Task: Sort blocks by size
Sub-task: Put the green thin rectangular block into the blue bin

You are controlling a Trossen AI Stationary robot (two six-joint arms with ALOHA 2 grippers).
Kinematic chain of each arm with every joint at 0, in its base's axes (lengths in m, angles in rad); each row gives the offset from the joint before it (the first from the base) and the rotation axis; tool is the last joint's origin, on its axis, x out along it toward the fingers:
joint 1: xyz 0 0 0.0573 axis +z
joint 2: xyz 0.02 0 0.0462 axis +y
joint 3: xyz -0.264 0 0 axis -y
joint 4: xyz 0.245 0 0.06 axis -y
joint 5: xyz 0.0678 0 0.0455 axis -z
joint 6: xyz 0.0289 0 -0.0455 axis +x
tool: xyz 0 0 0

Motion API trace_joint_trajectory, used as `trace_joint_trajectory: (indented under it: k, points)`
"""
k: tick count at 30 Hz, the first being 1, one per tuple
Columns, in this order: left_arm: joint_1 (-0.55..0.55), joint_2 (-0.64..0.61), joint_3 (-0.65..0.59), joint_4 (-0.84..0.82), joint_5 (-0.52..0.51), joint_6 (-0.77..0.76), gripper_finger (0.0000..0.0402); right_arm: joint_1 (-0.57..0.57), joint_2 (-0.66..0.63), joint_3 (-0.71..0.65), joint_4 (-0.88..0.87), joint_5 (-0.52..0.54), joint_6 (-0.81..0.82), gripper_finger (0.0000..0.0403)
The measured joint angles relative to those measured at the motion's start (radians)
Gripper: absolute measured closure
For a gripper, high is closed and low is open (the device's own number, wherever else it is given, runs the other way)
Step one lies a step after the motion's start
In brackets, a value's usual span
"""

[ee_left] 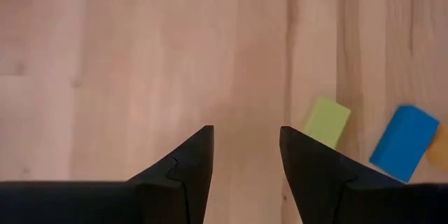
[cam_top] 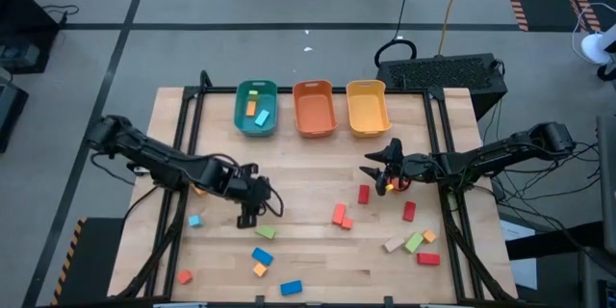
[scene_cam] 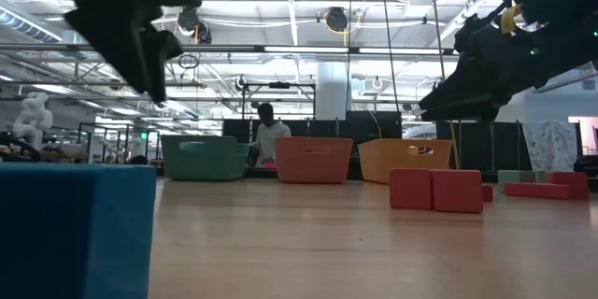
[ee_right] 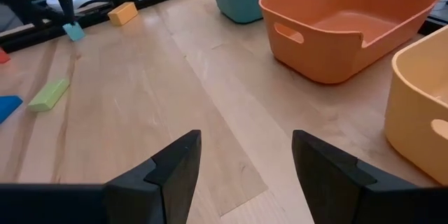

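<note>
Small wooden blocks lie scattered flat on the table. A green block [cam_top: 265, 233], a blue one [cam_top: 262, 255] and an orange one [cam_top: 260, 269] lie near the left middle. Red blocks [cam_top: 364, 193] and a tan one [cam_top: 393, 244] lie to the right. My left gripper [cam_top: 247, 219] hangs open above bare wood, pointing steeply down, with the green block [ee_left: 325, 120] and the blue block [ee_left: 404, 142] just beside it. My right gripper [cam_top: 371, 168] is open, held above the table near the yellow bin, and nothing is between its fingers [ee_right: 175, 175].
A teal bin [cam_top: 256, 108] holding a blue and an orange block, an orange bin [cam_top: 314, 108] and a yellow bin [cam_top: 367, 106] stand in a row at the far edge. A big blue block [scene_cam: 75, 234] lies at the near edge. Bare wood shows mid-table.
</note>
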Motion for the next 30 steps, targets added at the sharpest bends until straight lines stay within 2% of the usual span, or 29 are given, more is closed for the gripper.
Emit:
trace_joint_trajectory:
  k: [5,14,30]
  points:
    - [-0.044,0.052,0.0,0.035,0.001,-0.001,0.0236,0.002,0.0,0.0,0.0,-0.069,-0.046,0.0193]
    - [-0.097,0.168,0.0,0.103,0.075,0.005,0.0236,0.005,0.0,0.0,0.0,-0.065,-0.049,0.0193]
    - [-0.16,0.273,0.001,0.158,0.076,0.086,0.0236,0.006,0.0,0.0,0.006,-0.063,-0.049,0.0193]
